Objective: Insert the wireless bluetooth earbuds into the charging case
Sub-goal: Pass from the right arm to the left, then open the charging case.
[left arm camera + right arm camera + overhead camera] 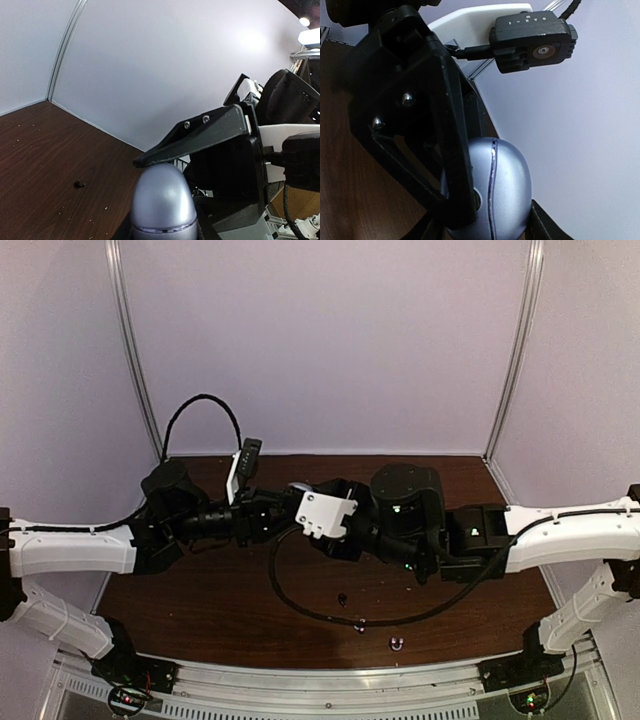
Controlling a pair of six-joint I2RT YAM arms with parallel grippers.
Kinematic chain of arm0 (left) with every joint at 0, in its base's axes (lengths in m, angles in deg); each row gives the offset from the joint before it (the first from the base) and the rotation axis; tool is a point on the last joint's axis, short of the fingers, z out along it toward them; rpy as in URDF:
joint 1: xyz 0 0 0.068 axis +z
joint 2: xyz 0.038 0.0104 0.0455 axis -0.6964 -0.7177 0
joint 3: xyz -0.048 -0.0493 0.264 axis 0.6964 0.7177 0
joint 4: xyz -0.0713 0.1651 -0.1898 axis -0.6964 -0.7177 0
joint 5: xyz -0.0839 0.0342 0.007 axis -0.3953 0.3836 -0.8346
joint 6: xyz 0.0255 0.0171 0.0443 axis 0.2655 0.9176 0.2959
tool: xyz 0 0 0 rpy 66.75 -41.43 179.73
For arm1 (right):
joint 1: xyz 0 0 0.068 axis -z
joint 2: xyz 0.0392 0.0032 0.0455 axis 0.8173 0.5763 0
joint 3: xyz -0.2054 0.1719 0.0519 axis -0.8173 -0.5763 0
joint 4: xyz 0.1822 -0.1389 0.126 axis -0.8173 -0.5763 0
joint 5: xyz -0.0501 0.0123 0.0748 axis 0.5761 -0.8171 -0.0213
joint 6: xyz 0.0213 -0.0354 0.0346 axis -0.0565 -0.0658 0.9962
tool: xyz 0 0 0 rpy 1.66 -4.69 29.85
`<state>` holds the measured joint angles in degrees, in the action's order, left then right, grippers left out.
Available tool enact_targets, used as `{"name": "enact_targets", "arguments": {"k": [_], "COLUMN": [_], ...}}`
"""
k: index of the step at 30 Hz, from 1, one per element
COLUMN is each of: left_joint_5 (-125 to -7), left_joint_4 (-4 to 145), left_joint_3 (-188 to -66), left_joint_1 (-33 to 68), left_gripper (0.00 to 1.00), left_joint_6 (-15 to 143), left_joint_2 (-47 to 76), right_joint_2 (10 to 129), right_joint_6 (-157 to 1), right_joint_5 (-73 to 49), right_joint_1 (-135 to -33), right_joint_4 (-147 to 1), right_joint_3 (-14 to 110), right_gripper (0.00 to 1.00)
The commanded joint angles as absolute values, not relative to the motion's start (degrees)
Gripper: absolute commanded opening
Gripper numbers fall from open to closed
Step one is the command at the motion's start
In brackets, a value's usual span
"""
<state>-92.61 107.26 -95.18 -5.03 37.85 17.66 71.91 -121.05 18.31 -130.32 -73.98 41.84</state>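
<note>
A closed lavender-silver charging case is held in the air between both grippers; it also shows in the right wrist view with its lid seam shut. My left gripper is shut on its lower part. My right gripper is shut on it from the other side, and one right finger presses on the case's top. In the top view the left gripper and right gripper meet over the table's middle and hide the case. A black earbud and two lavender earbuds lie on the table near the front.
The brown table is walled by white panels at the back and sides. A black cable loops over the table below the grippers. The black earbud also shows as a small speck in the left wrist view. A second case is not in view.
</note>
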Motion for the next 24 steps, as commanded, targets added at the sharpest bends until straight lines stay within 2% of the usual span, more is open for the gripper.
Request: {"name": "enact_targets", "arguments": {"k": [1,5,10,18,24], "left_joint_5": [-93.16,-92.66,-92.19,-95.33,-95.64], "left_joint_4": [110.14,108.64,106.89,102.21,103.26], "left_joint_3": [-95.83,-95.67,-94.7,-95.91,-95.5], "left_joint_1": [-5.08,-4.99,-4.99,-5.04,-5.03], "left_gripper": [0.0,0.0,0.0,0.0,0.0], "left_joint_6": [41.71,44.3,49.03,57.38,57.89], "left_joint_2": [20.21,21.5,23.24,23.27,23.1], "right_joint_2": [68.9,66.25,61.67,58.29,60.79], "right_joint_6": [-119.27,-117.02,-112.34,-94.79,-87.63], "right_joint_5": [14.91,10.91,4.64,-14.96,-19.77], "right_joint_1": [-129.71,-129.36,-127.58,-119.52,-118.53], "right_joint_4": [-74.81,-75.91,-76.45,-72.82,-70.81], "right_joint_3": [40.91,39.97,38.34,36.96,38.03], "right_gripper": [0.6,0.78,0.88,0.89,0.89]}}
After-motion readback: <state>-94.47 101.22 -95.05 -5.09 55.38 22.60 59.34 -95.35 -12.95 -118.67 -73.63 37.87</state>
